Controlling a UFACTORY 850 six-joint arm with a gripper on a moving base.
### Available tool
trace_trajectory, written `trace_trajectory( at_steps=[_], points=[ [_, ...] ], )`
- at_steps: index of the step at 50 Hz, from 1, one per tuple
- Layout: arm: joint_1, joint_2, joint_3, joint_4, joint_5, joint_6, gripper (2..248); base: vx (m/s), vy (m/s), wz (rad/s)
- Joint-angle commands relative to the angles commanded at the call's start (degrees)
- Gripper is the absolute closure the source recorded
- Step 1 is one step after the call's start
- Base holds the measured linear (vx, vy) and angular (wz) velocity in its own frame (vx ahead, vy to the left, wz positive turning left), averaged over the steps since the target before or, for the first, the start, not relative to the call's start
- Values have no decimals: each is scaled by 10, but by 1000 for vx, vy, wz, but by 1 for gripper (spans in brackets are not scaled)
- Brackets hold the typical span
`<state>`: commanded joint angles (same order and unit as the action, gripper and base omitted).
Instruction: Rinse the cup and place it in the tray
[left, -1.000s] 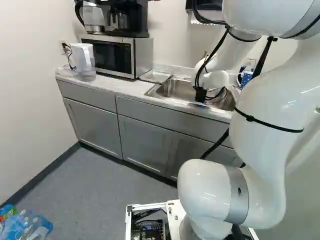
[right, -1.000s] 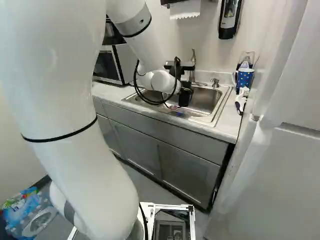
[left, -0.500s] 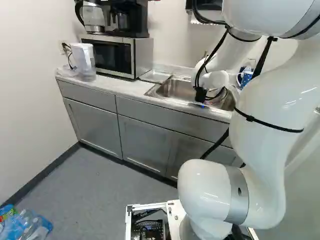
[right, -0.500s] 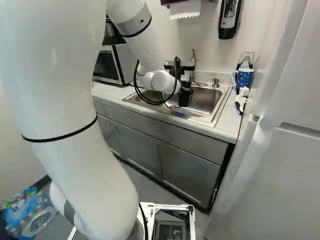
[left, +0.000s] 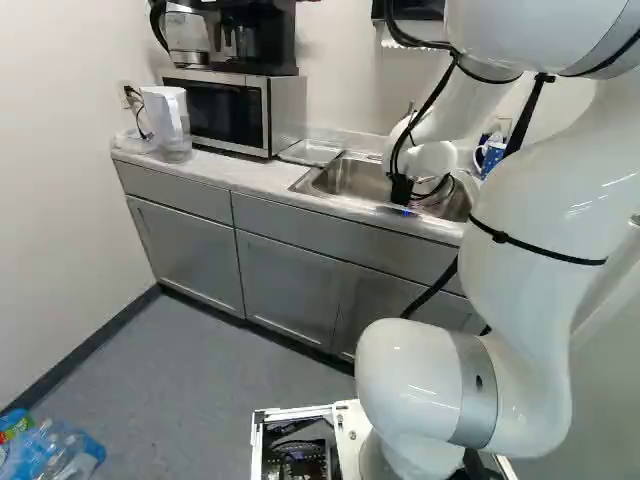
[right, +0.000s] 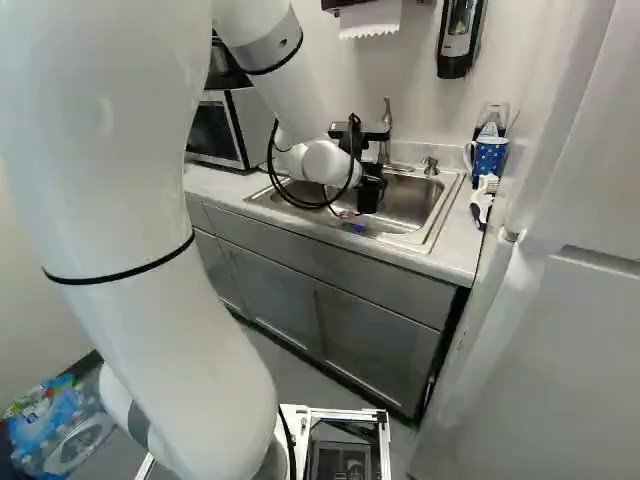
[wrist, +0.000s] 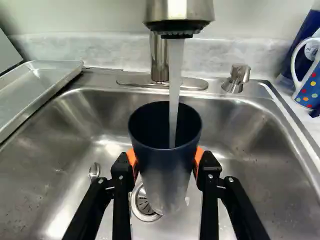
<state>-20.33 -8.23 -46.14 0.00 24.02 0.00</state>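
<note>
Wrist view: the gripper (right: 370, 195) pinches the dark cup (wrist: 162, 170) under the running faucet (wrist: 179, 10), over the sink (wrist: 255, 117); the tray (wrist: 37, 82) lies left.

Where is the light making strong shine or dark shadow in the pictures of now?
Wrist view: bright glare on the floor of the sink, deep shadow inside the cup; left base view: small white glints on the arm; right base view: a soft highlight on the arm.

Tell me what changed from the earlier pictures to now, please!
Nothing visibly changed: the white robot arm still reaches over the rectangular steel sink, and the blue spotted mug stayed put. The dark blue tapered cup shows clearly only in the wrist view, which has no earlier picture.
</note>
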Motion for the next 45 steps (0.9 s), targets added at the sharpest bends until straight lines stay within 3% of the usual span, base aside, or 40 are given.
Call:
trace_trajectory(
  at_steps=[45],
  points=[
    [0, 0, 0, 0, 0, 0, 126, 0, 0, 0]
  ],
)
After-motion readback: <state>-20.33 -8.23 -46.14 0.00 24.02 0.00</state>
